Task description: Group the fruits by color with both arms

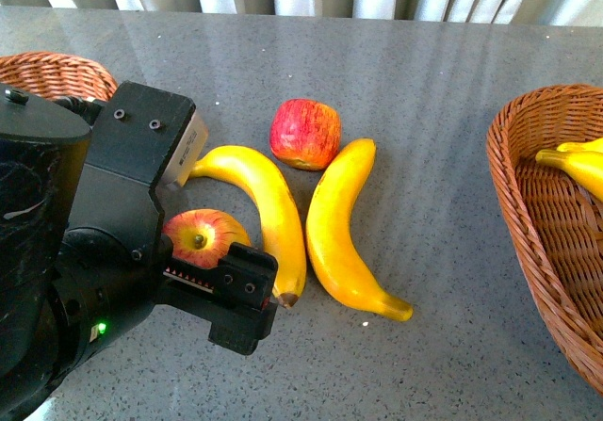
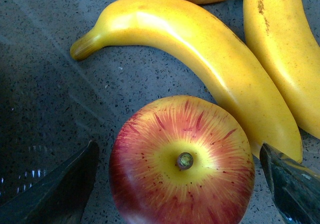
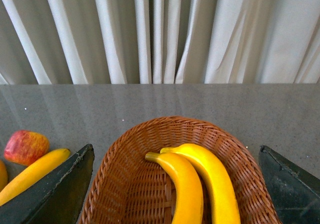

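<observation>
In the left wrist view a red apple (image 2: pixel 182 184) streaked with yellow sits stem-up between the spread fingers (image 2: pixel 65 189) of my open left gripper (image 2: pixel 177 149), which touch nothing. In the front view this apple (image 1: pixel 201 235) lies beside one banana (image 1: pixel 268 204). A second banana (image 1: pixel 339 233) and the other apple (image 1: pixel 304 134) lie further right. My open right gripper (image 3: pixel 176 151) hovers over the right basket (image 3: pixel 150 126), which holds two bananas (image 3: pixel 187 189). The right arm is out of the front view.
A wicker basket (image 1: pixel 52 72) stands at the far left behind my left arm (image 1: pixel 85 251). The right basket (image 1: pixel 528 214) sits at the front view's right edge. White curtains (image 3: pixel 160 33) hang behind the grey stone table (image 1: pixel 433 82).
</observation>
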Tool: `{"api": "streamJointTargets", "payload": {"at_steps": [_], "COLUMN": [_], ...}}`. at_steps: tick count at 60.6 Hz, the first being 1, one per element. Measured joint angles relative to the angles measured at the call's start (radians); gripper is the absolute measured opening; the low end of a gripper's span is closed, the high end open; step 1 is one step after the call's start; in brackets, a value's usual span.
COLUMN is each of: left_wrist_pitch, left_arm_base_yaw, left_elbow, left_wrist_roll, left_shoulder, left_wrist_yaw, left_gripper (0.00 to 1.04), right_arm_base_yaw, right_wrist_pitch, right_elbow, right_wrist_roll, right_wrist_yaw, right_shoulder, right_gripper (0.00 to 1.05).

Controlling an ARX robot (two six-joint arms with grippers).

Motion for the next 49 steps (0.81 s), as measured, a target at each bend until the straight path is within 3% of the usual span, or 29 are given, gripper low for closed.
{"api": "streamJointTargets", "payload": {"at_steps": [11,16,19,33,41,49], "left_wrist_pitch": [0.010,0.011,0.012,-0.076,-0.159,-0.199], "left_arm_base_yaw": [-0.003,-0.004,-0.004,0.001,0.050,0.167], "left_elbow": [-0.006,-0.008,-0.009,-0.045,-0.045,-0.019], "left_wrist_roll": [0.000,0.003,0.003,-0.006,-0.016,-0.009], "left_shoulder": [0.011,0.011,0.011,-0.139,-0.314,-0.420], "left_wrist_yaw": [0.000,-0.001,-0.001,0.017,0.056,0.048], "left_gripper": [0.95,0.79,0.73,0.70,0.70,0.70], "right_arm_base_yaw": [0.000,0.000,0.000,0.000,0.000,0.000], "right_wrist_pitch": [0.000,0.000,0.000,0.000,0.000,0.000], "right_elbow": [0.000,0.000,0.000,0.000,0.000,0.000], "right_wrist_roll": [0.000,0.000,0.000,0.000,0.000,0.000], "right_wrist_yaw": [0.000,0.000,0.000,0.000,0.000,0.000], "right_shoulder": [0.000,0.000,0.000,0.000,0.000,0.000], "right_gripper": [0.96,0.96,0.96,0.96,0.96,0.96]}}
